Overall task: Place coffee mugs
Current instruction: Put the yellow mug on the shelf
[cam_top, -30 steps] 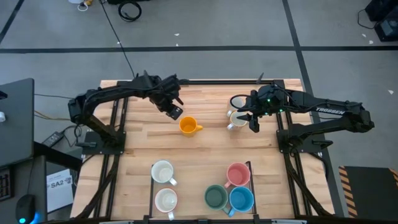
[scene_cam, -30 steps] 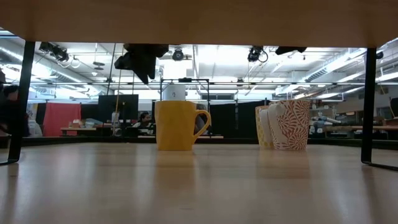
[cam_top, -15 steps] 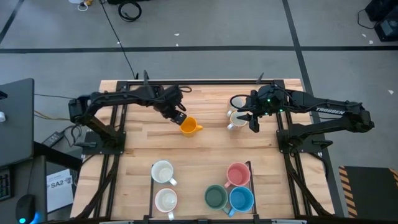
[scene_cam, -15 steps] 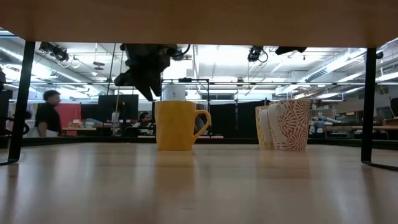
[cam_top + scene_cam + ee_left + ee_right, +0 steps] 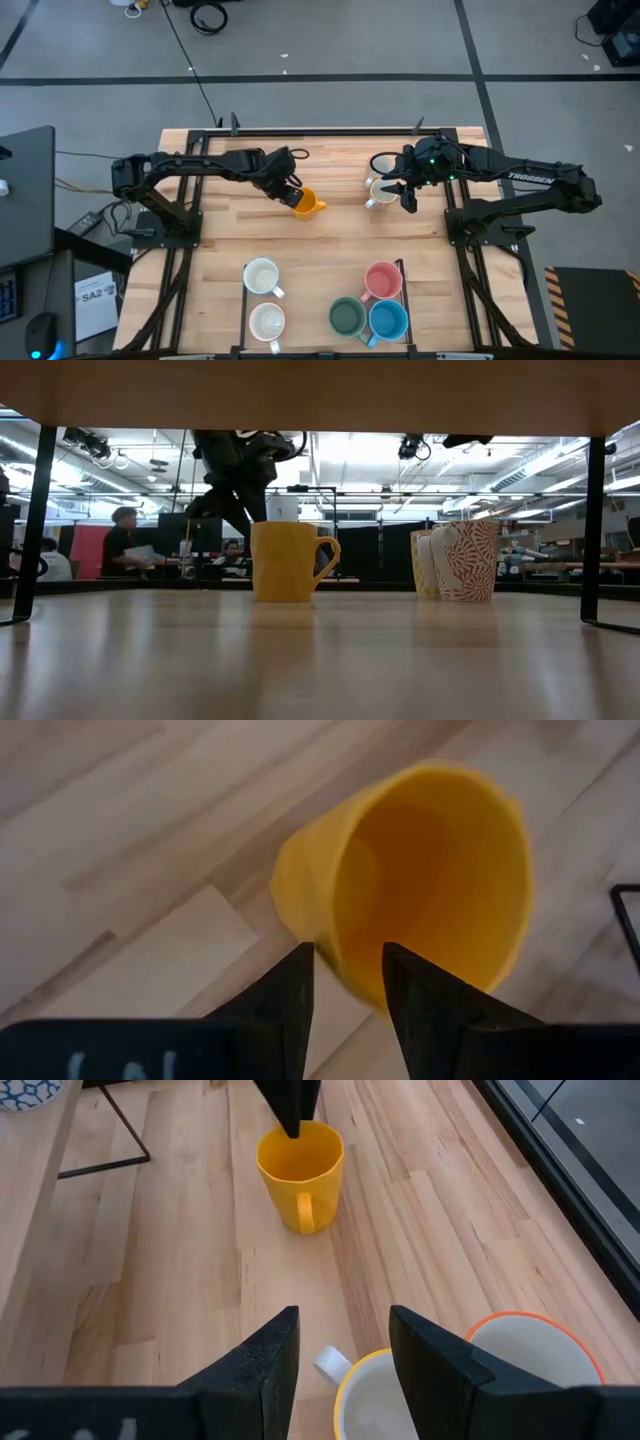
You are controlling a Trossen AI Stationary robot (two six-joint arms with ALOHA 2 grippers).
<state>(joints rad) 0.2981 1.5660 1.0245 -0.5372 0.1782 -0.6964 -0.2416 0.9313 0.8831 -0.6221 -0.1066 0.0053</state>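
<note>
Left wrist view shows the left gripper (image 5: 345,985) with jaws open, straddling the near rim of the orange mug (image 5: 420,880): one finger outside the wall, the other just over the opening. The mug stands upright on the tabletop (image 5: 330,250), toward its rear, handle pointing away from the left gripper (image 5: 287,190).

Risks, as judged from this position:
- The jaws take only a thin rim section. If they close off-centre, the mug is likely to tip or slide toward the handle side.
- A glazed wall offers little friction; a shallow bite may let the mug rotate or drop on lifting.
- Further descent without alignment could press the rim and push the mug across the tabletop.

Surroundings, relative to the orange mug:
- To its right, well apart, two pale mugs (image 5: 381,178) stand together, with the right gripper (image 5: 406,190) directly above them, jaws open and holding nothing.
- Toward the front edge stand two white mugs (image 5: 263,298) and a cluster of pink (image 5: 382,280), green (image 5: 347,317) and blue (image 5: 388,320) mugs.
- Nothing stands between the orange mug and these groups.
</note>
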